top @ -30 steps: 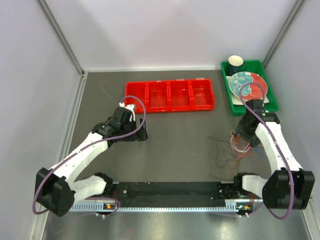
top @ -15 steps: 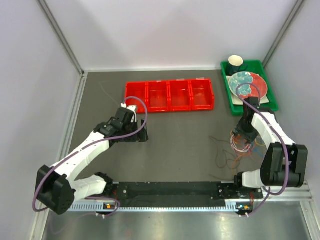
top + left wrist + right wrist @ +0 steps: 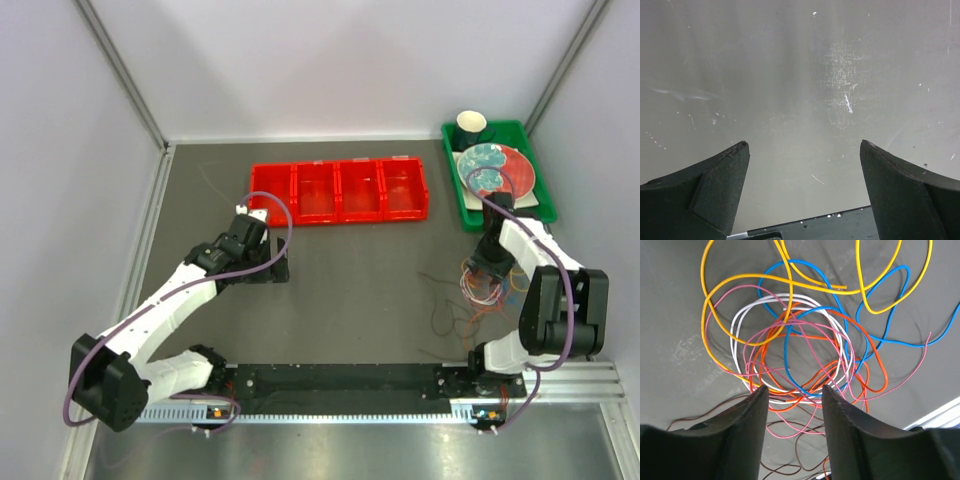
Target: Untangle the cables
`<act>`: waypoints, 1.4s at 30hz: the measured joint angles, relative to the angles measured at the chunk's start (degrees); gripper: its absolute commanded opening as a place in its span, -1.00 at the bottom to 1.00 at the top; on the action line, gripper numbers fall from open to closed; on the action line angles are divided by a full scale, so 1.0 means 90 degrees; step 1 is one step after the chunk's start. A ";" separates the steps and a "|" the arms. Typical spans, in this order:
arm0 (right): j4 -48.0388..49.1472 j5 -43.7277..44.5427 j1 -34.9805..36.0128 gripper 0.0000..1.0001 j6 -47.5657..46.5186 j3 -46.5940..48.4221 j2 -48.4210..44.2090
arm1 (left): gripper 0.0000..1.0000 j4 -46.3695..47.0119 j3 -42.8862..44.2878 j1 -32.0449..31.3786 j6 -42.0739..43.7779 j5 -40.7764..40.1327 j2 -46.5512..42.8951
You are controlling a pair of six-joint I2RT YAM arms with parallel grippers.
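Top external view: left fingers (image 3: 715, 190) over the bench (image 3: 800, 75), right fingers (image 3: 740, 435) at the cables (image 3: 483, 288).
Your left fingers stand wide apart and hold nothing. The cables lie heaped on the bench at its right side, near the green tray (image 3: 500, 215). Your right fingers stand part-way apart, tips straddling pink, white and orange strands, none visibly pinched.

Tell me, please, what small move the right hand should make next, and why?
Probably close the right hand on the strands between its fingers. Its fingers straddle one edge of the tangled cables, with white, pink and orange loops running through the gap, and the jaws stand apart, so nothing is gripped yet.
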 measured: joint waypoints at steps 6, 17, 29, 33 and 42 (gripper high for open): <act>0.0024 0.0032 -0.0010 -0.53 -0.0134 0.0192 0.0112 | 0.91 0.0002 0.0000 0.0000 0.0000 -0.0036 0.0005; -0.0010 0.0024 -0.0010 -1.00 -0.0357 0.0532 0.0112 | 0.90 0.0015 0.0000 0.0000 0.0000 -0.0104 0.0007; 0.0022 -0.0146 -0.0012 -1.00 -0.0542 0.0440 0.0107 | 0.91 0.0019 -0.0002 0.0000 0.0000 -0.0148 0.0007; -0.0061 -0.0481 -0.0012 -1.00 -0.0537 0.0542 0.0022 | 0.90 0.0022 -0.0002 0.0000 0.0000 -0.0151 0.0007; -0.0459 -0.1421 -0.0007 -1.00 -0.0255 0.2803 -0.0209 | 0.90 0.0029 -0.0005 0.0000 0.0000 -0.0151 0.0007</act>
